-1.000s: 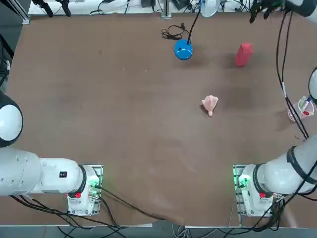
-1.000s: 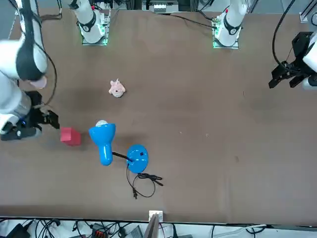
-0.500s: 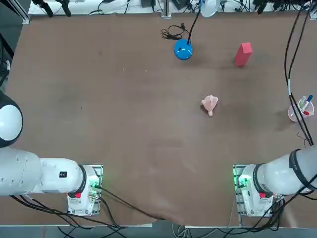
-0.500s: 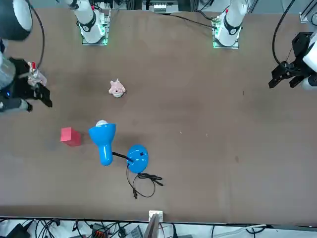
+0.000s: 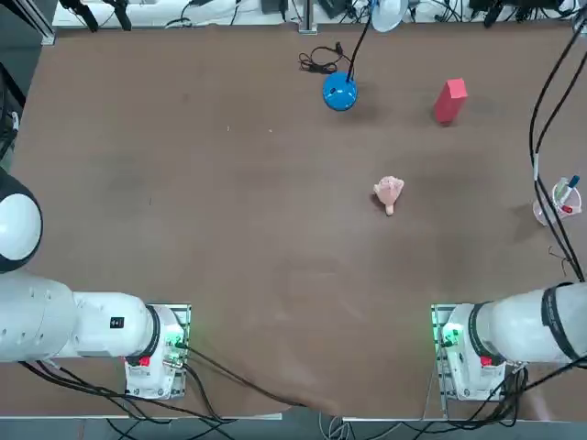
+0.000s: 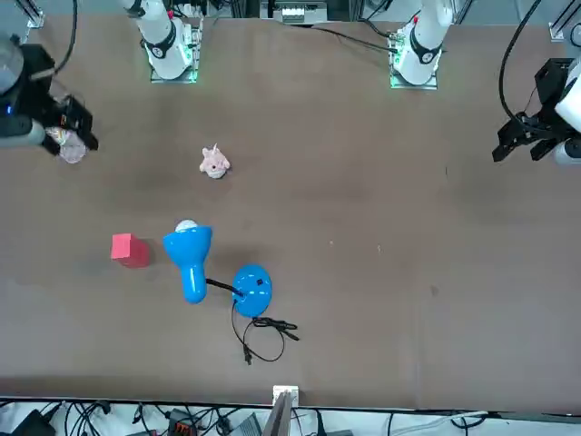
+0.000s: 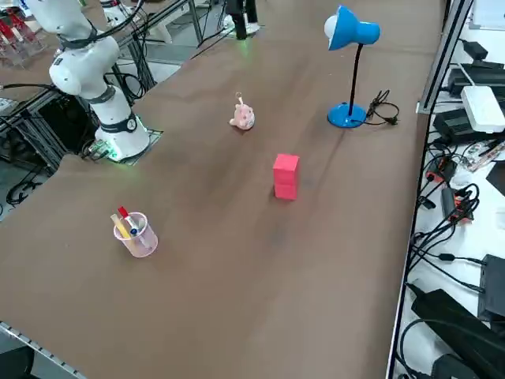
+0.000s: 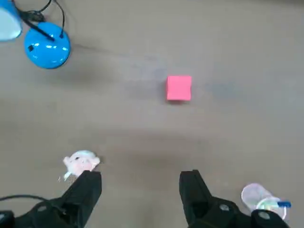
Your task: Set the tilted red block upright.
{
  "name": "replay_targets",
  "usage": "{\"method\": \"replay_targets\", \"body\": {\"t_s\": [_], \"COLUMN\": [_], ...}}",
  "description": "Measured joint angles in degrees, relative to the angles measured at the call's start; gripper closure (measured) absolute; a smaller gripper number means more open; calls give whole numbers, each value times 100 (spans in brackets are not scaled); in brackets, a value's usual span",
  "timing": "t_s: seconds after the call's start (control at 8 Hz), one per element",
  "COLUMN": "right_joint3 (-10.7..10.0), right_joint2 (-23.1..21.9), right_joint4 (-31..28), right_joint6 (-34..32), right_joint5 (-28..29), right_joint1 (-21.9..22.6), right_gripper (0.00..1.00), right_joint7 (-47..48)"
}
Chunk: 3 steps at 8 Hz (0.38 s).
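The red block (image 5: pixel 450 100) stands on the brown table at the far right side, taller than wide in the right side view (image 7: pixel 286 175) and resting on its small end. It also shows in the front view (image 6: pixel 128 249) and in the wrist view (image 8: pixel 179 88). My right gripper (image 6: pixel 78 127) hangs high over the table's right edge, well back from the block toward my base. It is open with nothing between its fingers (image 8: pixel 88 189), and it touches nothing.
A blue desk lamp (image 5: pixel 339 92) with its cord stands left of the block, its head (image 6: pixel 187 247) close beside it. A pale pink lumpy object (image 5: pixel 389 192) lies mid-table. A clear cup of pens (image 5: pixel 561 200) sits at the right edge, below my gripper.
My right gripper has lifted away from beside the red block and drawn back toward my base, staying open. The block has kept its place.
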Motion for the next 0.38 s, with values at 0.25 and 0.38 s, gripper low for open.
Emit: {"method": "replay_targets", "body": {"t_s": [0.25, 0.38], "right_joint3": [-13, -71], "right_joint2": [-148, -151], "right_joint4": [-2, 21], "right_joint6": [-115, -209], "right_joint5": [-10, -18], "right_joint1": [-26, -44], "right_gripper": [0, 0], "right_joint7": [16, 8]}}
